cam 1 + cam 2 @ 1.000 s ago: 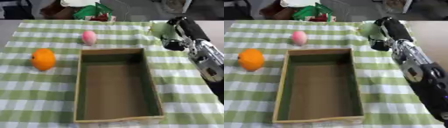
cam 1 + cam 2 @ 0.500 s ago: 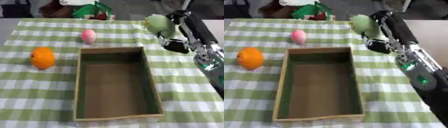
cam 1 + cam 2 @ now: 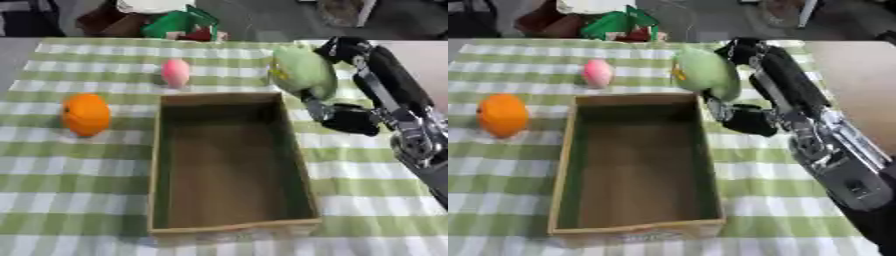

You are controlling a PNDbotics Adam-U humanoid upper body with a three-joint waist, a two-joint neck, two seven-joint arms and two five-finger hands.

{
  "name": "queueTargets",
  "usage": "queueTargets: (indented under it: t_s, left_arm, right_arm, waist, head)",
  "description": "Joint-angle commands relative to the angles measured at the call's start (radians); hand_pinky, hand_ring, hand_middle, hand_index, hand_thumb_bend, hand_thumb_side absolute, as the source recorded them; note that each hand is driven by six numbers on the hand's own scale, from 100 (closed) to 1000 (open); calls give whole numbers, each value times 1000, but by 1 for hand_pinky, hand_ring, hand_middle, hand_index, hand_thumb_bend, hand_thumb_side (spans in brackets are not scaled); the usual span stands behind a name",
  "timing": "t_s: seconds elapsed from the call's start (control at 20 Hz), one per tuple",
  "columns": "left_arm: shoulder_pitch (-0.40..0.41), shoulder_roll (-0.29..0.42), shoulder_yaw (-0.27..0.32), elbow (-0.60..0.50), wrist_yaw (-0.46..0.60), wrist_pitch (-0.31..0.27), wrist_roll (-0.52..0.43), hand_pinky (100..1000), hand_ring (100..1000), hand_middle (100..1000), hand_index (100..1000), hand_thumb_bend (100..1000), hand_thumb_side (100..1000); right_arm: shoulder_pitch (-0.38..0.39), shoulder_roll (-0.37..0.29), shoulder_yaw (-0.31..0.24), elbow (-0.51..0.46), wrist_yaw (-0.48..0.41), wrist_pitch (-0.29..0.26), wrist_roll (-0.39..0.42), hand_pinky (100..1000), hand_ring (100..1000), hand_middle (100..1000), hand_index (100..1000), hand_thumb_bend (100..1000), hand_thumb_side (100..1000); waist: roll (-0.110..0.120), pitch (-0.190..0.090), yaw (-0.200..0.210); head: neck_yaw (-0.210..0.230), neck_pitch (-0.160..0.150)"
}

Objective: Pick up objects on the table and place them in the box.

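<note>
My right hand (image 3: 350, 75) is shut on a pale green rounded object (image 3: 302, 72), held in the air just past the box's far right corner. The open cardboard box (image 3: 297, 150) lies in the middle of the checked cloth, and nothing shows inside it. A pink egg-shaped object (image 3: 176, 73) stands on the cloth beyond the box's far left corner. An orange fruit (image 3: 86, 114) sits to the left of the box. My left hand is in neither view.
Green and red items (image 3: 179, 24) and a white thing lie past the table's far edge. The green-and-white checked cloth (image 3: 70, 175) covers the table, and bare tabletop (image 3: 855, 80) shows at the right.
My right hand has lifted the green object off the cloth at the far right and carried it left, toward the box's far right corner.
</note>
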Motion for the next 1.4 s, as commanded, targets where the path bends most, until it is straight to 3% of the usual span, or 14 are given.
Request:
queueTargets:
  t_s: [0.05, 0.2, 0.7, 1.05, 1.4]
  left_arm:
    - [-14, 30, -3, -17, 10, 2, 0, 415, 571, 526, 634, 100, 895]
    - [-18, 30, -8, -17, 14, 5, -4, 416, 571, 526, 634, 100, 896]
    - [-21, 28, -12, -17, 21, 10, -11, 417, 571, 527, 633, 100, 895]
    - [-20, 29, -13, -17, 23, 7, -12, 415, 572, 526, 632, 100, 895]
    - [-20, 27, -14, -17, 21, 8, -16, 414, 572, 526, 631, 100, 896]
  right_arm:
    - [-7, 4, 19, -22, 8, -43, 39, 673, 595, 172, 253, 100, 215]
    - [-8, 26, 55, -22, 47, -66, 73, 670, 595, 174, 257, 100, 217]
    - [-70, 100, 143, -22, 188, -73, 155, 662, 612, 205, 319, 100, 236]
    - [-115, 127, 195, -22, 271, -90, 256, 673, 693, 342, 528, 100, 221]
    - [-152, 129, 270, -22, 332, -179, 358, 701, 770, 475, 672, 100, 205]
  waist:
    - [-2, -23, -2]
    - [-5, -27, -4]
    - [-12, -33, 12]
    - [-13, -31, 28]
    - [-16, -25, 42]
  head:
    - [1, 8]
    - [-2, 7]
    - [-15, 6]
    - [-21, 8]
    - [-28, 8]
